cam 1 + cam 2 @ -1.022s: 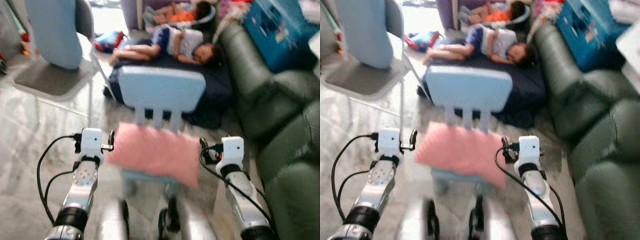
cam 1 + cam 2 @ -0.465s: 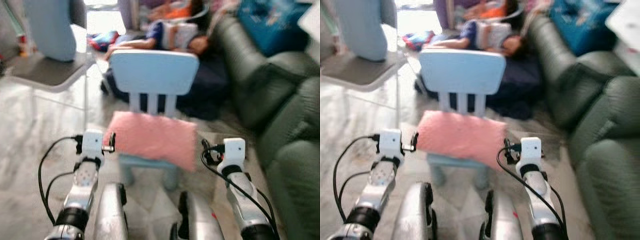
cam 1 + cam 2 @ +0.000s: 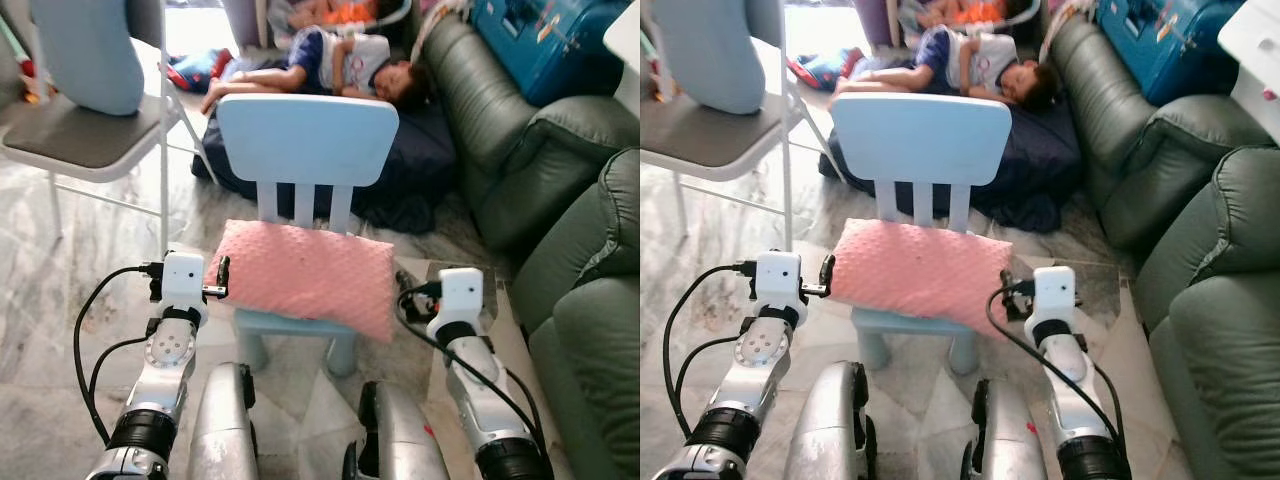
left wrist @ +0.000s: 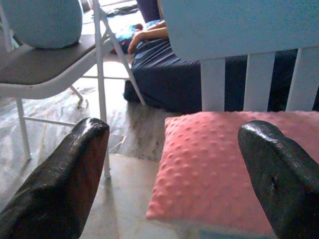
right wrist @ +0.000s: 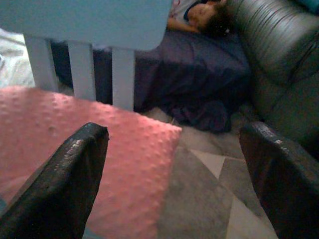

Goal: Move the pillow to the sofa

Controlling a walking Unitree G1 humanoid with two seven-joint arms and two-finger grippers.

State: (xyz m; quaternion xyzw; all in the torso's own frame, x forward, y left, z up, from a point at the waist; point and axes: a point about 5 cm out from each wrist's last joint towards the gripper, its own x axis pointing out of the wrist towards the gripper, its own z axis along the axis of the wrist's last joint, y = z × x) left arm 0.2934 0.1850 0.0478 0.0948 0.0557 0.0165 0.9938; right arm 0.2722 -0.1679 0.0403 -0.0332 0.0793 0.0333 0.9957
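- While both arms reach fwd, the pink pillow (image 3: 305,276) lies flat on the seat of a small light-blue chair (image 3: 307,143), overhanging seat edges on both sides.
- Left gripper (image 4: 174,184): fingers (image 4: 65,174) spread wide apart, holding nothing; sits just beside pillow's left end, w/ that corner lying between the two fingers in wrist view. Contact w/ pillow: can't tell.
- Right gripper (image 5: 174,189): fingers (image 5: 60,184) also wide apart, empty; near pillow's right end, one finger in front of the pillow, other over floor toward sofa.
- Green sofa (image 3: 560,190) stands to the right, apart from chair.
- Behind chair, a person (image 3: 330,70) lies on a dark mattress (image 3: 410,170); folding chair (image 3: 80,140) at back left.
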